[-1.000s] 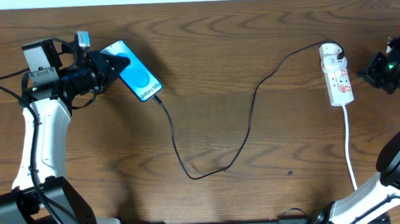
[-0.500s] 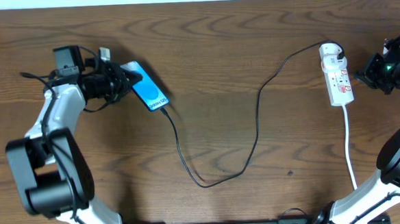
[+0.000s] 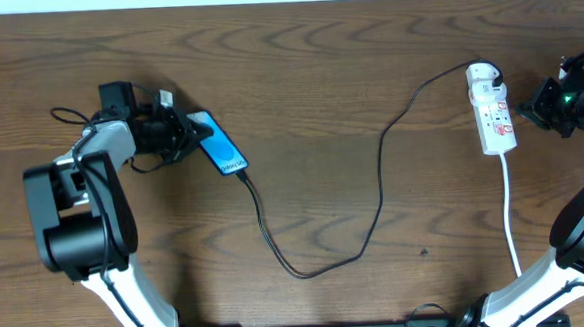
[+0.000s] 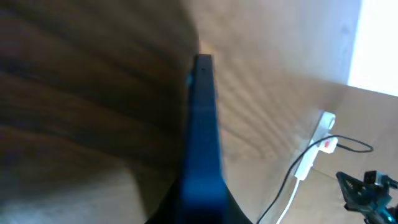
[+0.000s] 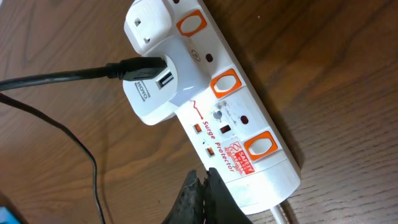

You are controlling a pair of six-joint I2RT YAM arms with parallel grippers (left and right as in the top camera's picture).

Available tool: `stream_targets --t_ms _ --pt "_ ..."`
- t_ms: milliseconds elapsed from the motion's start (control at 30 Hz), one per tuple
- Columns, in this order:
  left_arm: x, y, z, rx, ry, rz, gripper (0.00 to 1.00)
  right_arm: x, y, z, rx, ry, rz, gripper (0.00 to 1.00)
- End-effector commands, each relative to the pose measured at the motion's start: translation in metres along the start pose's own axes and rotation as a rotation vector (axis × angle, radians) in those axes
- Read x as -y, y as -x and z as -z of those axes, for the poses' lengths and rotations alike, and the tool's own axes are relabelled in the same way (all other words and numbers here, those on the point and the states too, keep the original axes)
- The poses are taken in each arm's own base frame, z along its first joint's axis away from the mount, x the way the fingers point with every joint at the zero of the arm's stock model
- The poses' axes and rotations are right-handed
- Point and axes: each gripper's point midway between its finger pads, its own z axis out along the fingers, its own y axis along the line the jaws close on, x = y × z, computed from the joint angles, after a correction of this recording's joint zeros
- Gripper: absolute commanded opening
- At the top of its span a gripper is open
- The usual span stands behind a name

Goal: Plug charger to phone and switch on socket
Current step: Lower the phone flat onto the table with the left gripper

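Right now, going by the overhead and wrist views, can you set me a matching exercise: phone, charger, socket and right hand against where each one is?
Things:
1. phone
2. charger
3. socket
4. right hand

Places:
A. lies at the right side of the table, its white cord trailing toward the near edge
B. gripped by the left hand at the table's left side
C. loops across the middle of the table
D. farthest right, beside the socket, closed

Pairs: 1-B, 2-C, 3-A, 4-D
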Motion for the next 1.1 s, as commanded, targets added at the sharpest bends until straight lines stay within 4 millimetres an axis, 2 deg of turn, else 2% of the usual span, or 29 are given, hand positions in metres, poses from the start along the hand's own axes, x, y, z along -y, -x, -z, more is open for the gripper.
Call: stream_targets --t_ms 0,200,433,633,867,967,1067 --pt "-0.010 -0.005 -0.009 -0.024 0.012 0.000 0.07 -0.001 -0.003 -0.004 -0.013 0.013 0.014 0.01" --pt "-0.019 -0.003 -0.010 -0.014 0.048 0.006 0.08 -0.001 -0.003 -0.004 -0.013 0.013 0.014 0.01" --pt "-0.046 -0.003 -0.007 0.012 0.196 0.042 0.32 -0.001 -0.003 -0.004 -0.013 0.013 0.014 0.01" --pt "-0.076 -0.008 0.002 0.026 0.370 0.084 0.36 -0.001 -0.003 -0.004 -0.013 0.013 0.022 0.01" --pt "-0.106 -0.012 0.038 0.076 0.642 0.102 0.39 -0.001 -0.003 -0.004 -0.011 0.013 0.026 0.01" --pt "-0.107 -0.011 0.054 0.103 0.710 0.095 0.39 -0.001 -0.002 -0.004 -0.010 0.013 0.026 0.01" --pt "-0.096 -0.007 0.064 0.136 0.707 0.078 0.39 -0.001 -0.001 -0.004 -0.005 0.014 0.032 0.01"
